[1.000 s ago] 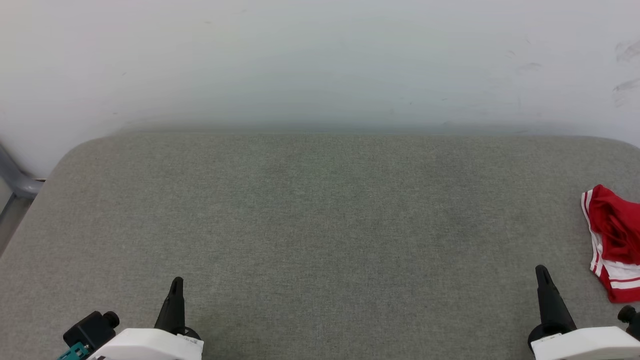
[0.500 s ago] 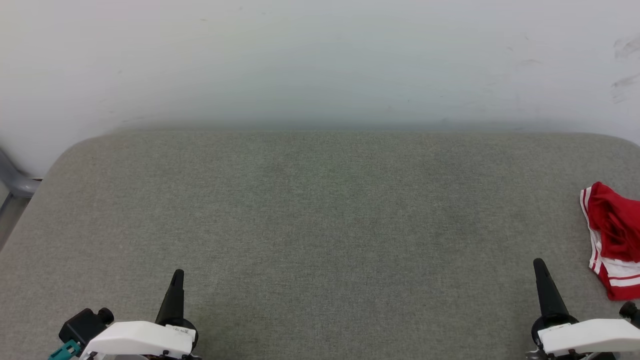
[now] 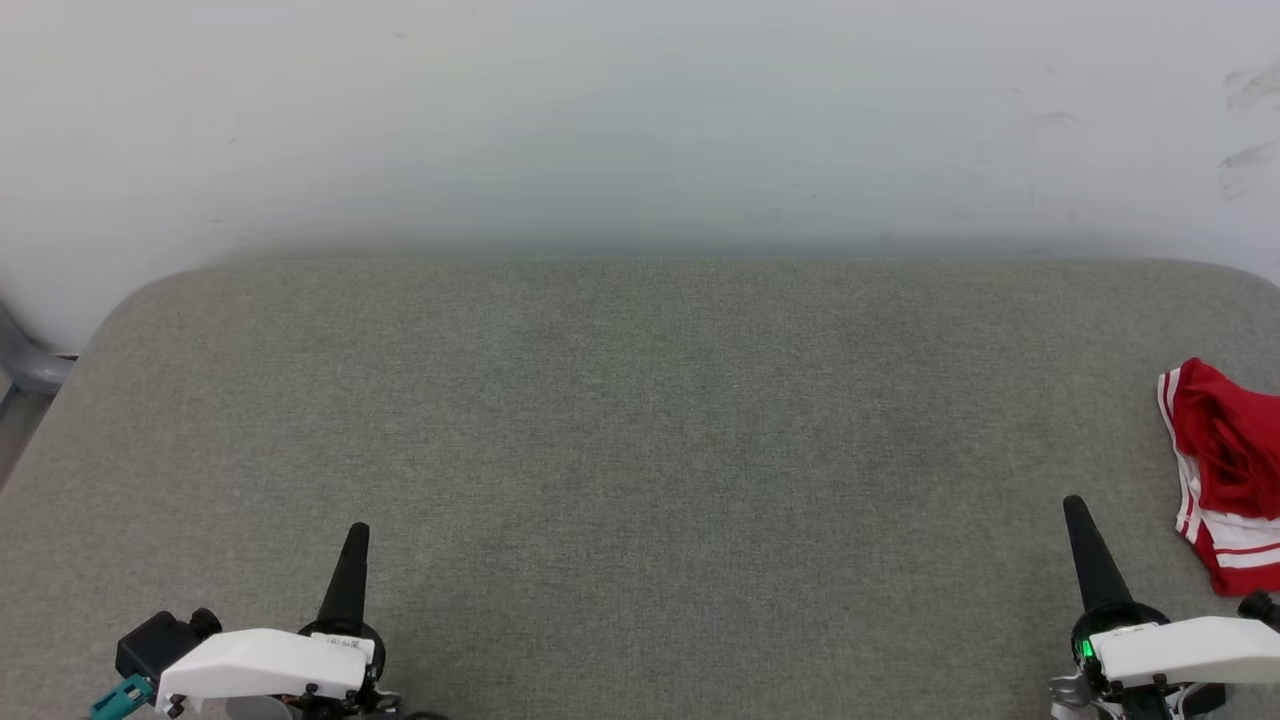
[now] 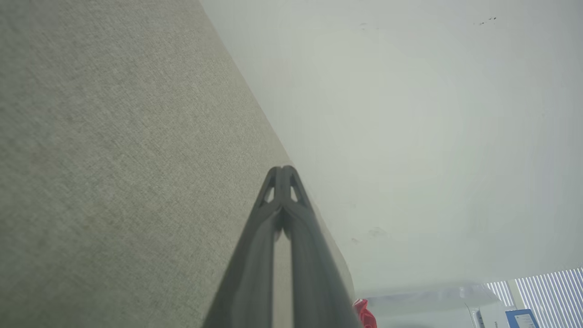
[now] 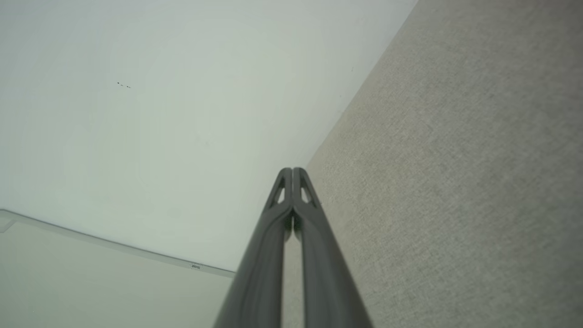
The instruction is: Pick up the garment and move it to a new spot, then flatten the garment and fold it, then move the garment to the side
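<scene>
Both arms have reached farther out over the bench since a second ago. The dark tips now sit farther from me in the head view, by more than the slight camera shift explains. The garment's place on the bench is unchanged.

Left tool (image 3: 357, 530): near left, above the grey woven-fabric bench with rounded far corners (image 3: 640, 400). Its two long dark fingers are pressed together into one point with nothing between them. My left wrist view agrees: the left tool (image 4: 282, 171) has its tips meeting, with cloth surface (image 4: 114, 159) to one side and pale wall to the other.

Right tool (image 3: 1075, 505): near right, also pressed together and holding nothing. In my right wrist view the right tool (image 5: 292, 171) shows its tips touching and only a thin slit lower down.

Red jersey-style garment with white, red-striped trim (image 3: 1225, 450): a crumpled heap on the bench at the far right, cut off by the frame edge. It lies right of the right tool and a little beyond it, and the two are apart. A scrap of red (image 4: 365, 314) shows low in the left wrist view. I cannot see any lettering.

Plain white wall (image 3: 640, 120) stands behind the bench's far edge, with faint scuffs at the right.
</scene>
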Robot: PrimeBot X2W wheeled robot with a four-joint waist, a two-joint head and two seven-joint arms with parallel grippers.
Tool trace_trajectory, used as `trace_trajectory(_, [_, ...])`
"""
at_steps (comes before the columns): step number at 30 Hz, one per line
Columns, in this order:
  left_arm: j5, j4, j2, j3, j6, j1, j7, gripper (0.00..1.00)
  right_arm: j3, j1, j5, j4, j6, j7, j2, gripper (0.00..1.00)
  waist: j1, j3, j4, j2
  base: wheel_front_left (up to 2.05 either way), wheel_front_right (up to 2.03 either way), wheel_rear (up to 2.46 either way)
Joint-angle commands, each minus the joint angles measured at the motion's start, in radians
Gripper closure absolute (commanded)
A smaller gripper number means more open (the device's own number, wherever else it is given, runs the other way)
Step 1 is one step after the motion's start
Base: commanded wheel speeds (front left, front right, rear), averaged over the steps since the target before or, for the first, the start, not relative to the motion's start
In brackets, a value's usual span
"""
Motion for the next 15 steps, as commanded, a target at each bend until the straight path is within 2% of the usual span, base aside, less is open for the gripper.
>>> trace_trajectory(1, [-0.028, -0.004, 0.001, 0.006, -0.005, -0.026, 0.007, 1.0, -0.003, -0.022, 0.029, -0.002, 0.0, 0.008, 0.0, 1.0, 0.0, 0.001, -0.001, 0.0, 0.0, 0.0, 0.0])
trace_trajectory(15, [-0.161, 0.001, 0.001, 0.014, -0.013, -0.045, 0.041, 1.0, -0.005, -0.047, 0.161, 0.011, 0.0, 0.042, 0.001, 1.0, 0.0, 0.007, -0.006, 0.0, 0.0, 0.0, 0.0])
